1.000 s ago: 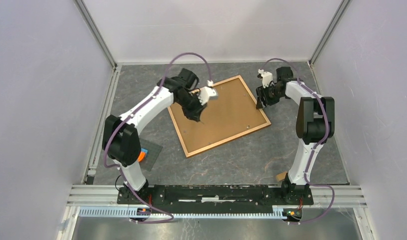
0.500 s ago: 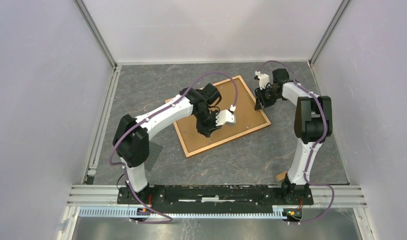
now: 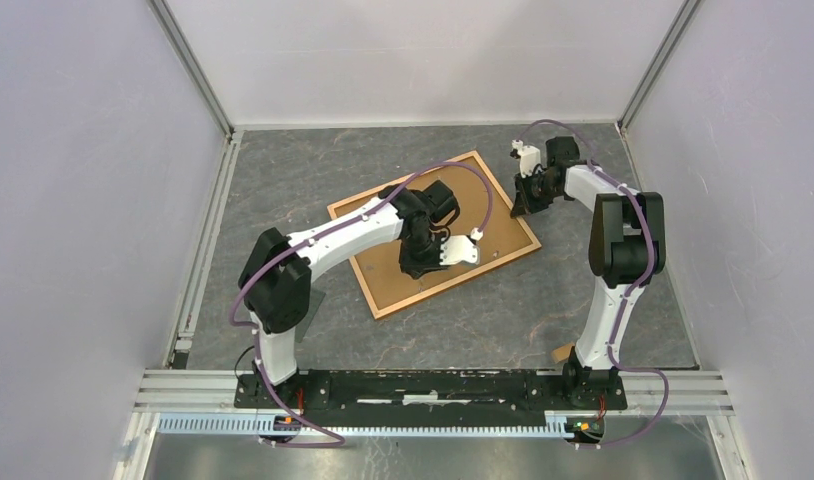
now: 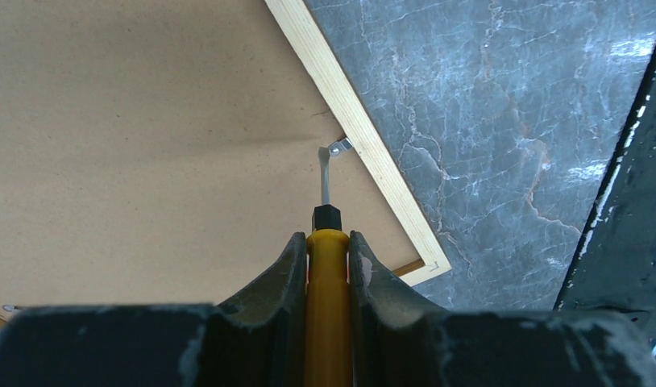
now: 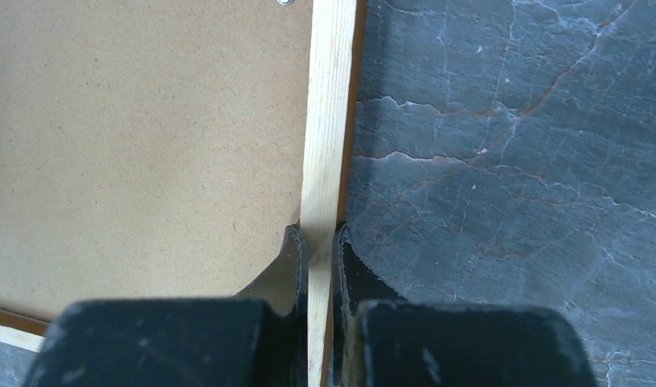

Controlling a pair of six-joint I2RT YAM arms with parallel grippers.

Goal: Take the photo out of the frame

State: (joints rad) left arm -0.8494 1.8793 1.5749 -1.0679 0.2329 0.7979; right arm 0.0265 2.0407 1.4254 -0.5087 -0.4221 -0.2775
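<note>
The frame (image 3: 475,198) lies back up on the table, its brown backing board (image 4: 147,145) inside a pale wooden border (image 4: 370,157). The photo is hidden beneath the board. My left gripper (image 3: 424,259) (image 4: 327,239) is shut on a yellow-handled tool (image 4: 328,310). The tool's metal tip (image 4: 325,179) touches a small clip (image 4: 339,147) at the border. My right gripper (image 3: 526,206) (image 5: 319,234) is shut on the frame's far right border (image 5: 330,121), one finger on the board side, the other on the table side.
A corner of a dark grey plate (image 3: 312,297) shows beside the left arm's lower link. A small tan scrap (image 3: 561,352) lies by the right arm's base. Walls enclose the grey marbled table (image 3: 463,320) on three sides.
My left arm has moved a little with the tool from around the frame's middle to its near right edge. My right gripper has closed on the frame's border.
</note>
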